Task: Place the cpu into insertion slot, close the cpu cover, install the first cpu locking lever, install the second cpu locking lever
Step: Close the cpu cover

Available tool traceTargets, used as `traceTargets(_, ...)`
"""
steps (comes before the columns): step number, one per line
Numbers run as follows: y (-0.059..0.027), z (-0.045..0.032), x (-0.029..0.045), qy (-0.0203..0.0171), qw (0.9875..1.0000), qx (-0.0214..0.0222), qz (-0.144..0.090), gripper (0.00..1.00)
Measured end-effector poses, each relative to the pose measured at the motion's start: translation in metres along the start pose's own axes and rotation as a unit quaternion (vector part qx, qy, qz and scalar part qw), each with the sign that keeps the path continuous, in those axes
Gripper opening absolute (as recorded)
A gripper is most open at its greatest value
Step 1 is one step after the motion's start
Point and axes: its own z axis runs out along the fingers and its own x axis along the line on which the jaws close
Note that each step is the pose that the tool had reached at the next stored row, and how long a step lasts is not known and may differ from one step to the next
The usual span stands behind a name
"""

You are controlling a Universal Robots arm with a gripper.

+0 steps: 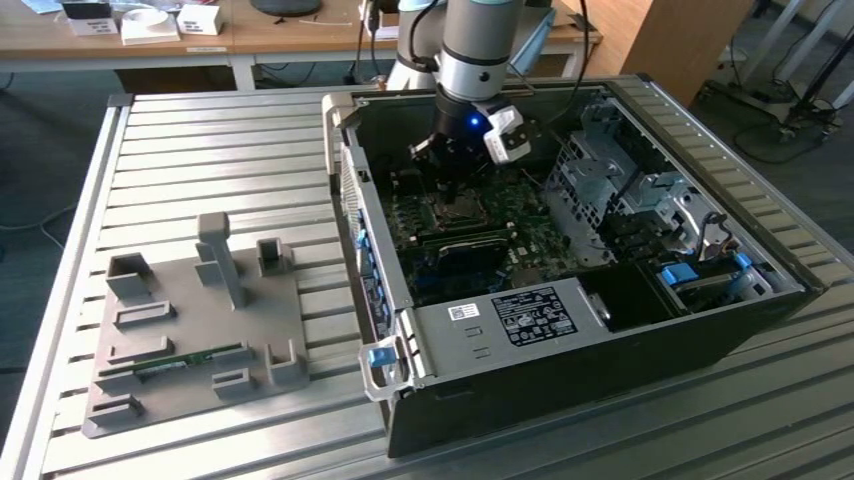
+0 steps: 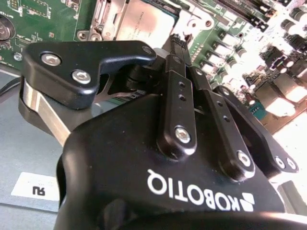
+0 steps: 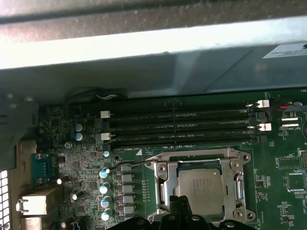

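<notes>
The cpu [image 3: 201, 184], a silver-grey square chip, lies flat in the socket on the green board. The cpu cover [image 3: 162, 178], a silver frame with a window, lies down around it, so the insertion slot itself is hidden beneath both. A thin wire locking lever [image 3: 132, 164] sticks out sideways from the socket's corner. My gripper [image 3: 180, 210] hovers right at the socket's edge, its black fingers [image 2: 175, 86] pressed together. The chip [image 2: 144, 21] sits just beyond the gripper [image 2: 178, 40]. In the exterior view the gripper [image 1: 461, 165] hangs inside the open case above the socket [image 1: 461, 210].
Long black memory slots [image 3: 182, 127] run beside the socket, with the case wall [image 3: 144, 48] behind them. A row of capacitors [image 3: 105, 189] stands by the lever. A metal drive cage [image 1: 627, 190] fills the case's right side. A grey fixture plate [image 1: 200, 330] lies on the table.
</notes>
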Motion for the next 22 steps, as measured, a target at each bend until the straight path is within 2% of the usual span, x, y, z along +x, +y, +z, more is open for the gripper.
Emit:
traceTargets(11, -0.0008, 0.0068, 0.0010, -0.0001, 1.0000, 0.0005, -0.002, 0.10)
traceTargets(15, -0.0009, 0.0070, 0.0012, -0.0001, 1.0000, 0.0008, -0.002, 0.10)
traceTargets(22, -0.0011, 0.0105, 0.0047, -0.0031, 1.0000, 0.0005, -0.002, 0.10)
